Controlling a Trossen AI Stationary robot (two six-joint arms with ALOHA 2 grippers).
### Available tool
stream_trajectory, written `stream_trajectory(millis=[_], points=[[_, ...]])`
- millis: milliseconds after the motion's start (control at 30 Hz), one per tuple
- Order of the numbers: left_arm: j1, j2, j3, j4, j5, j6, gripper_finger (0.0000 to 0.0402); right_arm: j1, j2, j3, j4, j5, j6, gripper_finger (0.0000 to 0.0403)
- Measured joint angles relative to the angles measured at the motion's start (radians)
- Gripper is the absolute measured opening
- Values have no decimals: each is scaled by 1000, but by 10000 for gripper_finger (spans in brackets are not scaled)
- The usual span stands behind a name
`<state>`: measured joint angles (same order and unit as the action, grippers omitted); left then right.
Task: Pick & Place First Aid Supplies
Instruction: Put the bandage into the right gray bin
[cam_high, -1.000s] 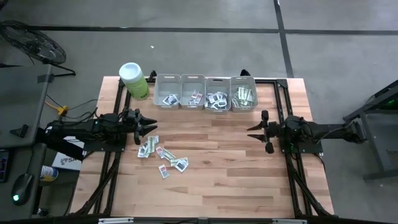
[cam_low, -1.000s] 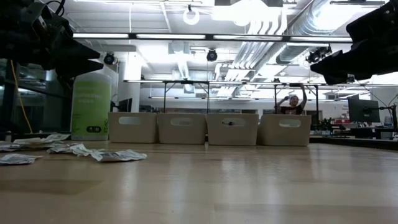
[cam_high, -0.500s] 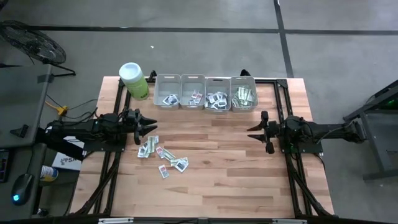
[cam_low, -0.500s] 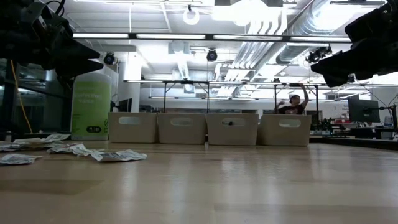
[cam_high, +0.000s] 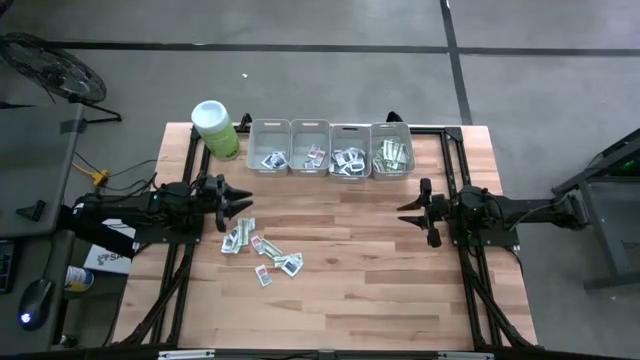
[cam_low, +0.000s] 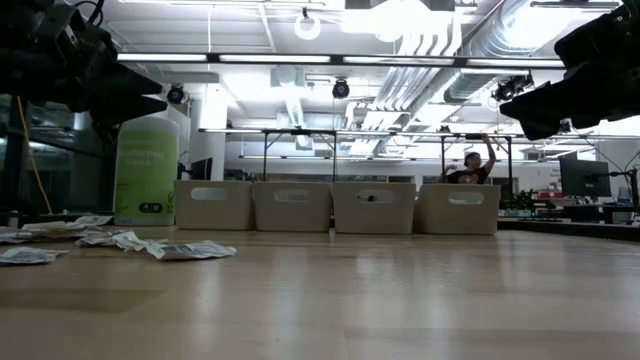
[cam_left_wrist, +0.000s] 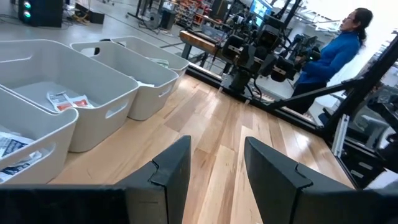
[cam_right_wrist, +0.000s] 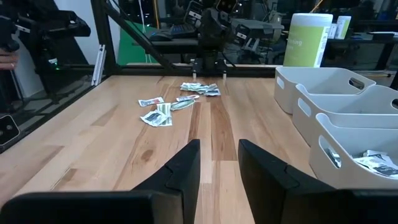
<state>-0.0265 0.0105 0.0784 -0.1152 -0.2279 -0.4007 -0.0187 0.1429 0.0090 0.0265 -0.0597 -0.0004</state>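
the left gripper (cam_high: 240, 203) hovered with its fingers spread and empty high up behind the loose pile of first aid packets (cam_high: 262, 252) on the wooden surface (cam_high: 380, 290), while the right gripper (cam_high: 412, 210) hung over bare wood on the far side, also parted and holding nothing, well apart from the pile. 4 grey bins (cam_high: 330, 148) stood in a row along the back edge, each already holding some packets: white squarish ones in 3 of them and green-and-white strips in the bin (cam_high: 391, 150) nearest the right arm. that suggested the sorting was well under way but unfinished, since about 8 packets lay scattered between the arms, nearer the left one, some green-striped and some white with red or dark prints. a lime-green canister (cam_high: 215, 129) with a white lid stood beside the bins. a person (cam_left_wrist: 333, 56) in blue stood in the room beyond.
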Motion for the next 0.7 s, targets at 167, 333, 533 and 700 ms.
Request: stream_trajectory(millis=[167, 333, 533, 700], points=[[0, 0, 0, 4, -11, 0, 150, 0, 0, 0, 0, 0, 0, 103], [0, 0, 0, 5, -2, 19, 150, 0, 0, 0, 0, 0, 0, 103], [0, 68, 57, -84, 31, 6, 150, 0, 0, 0, 0, 0, 0, 103], [0, 298, 141, -190, 28, -114, 150, 0, 1, 0, 0, 0, 0, 103]])
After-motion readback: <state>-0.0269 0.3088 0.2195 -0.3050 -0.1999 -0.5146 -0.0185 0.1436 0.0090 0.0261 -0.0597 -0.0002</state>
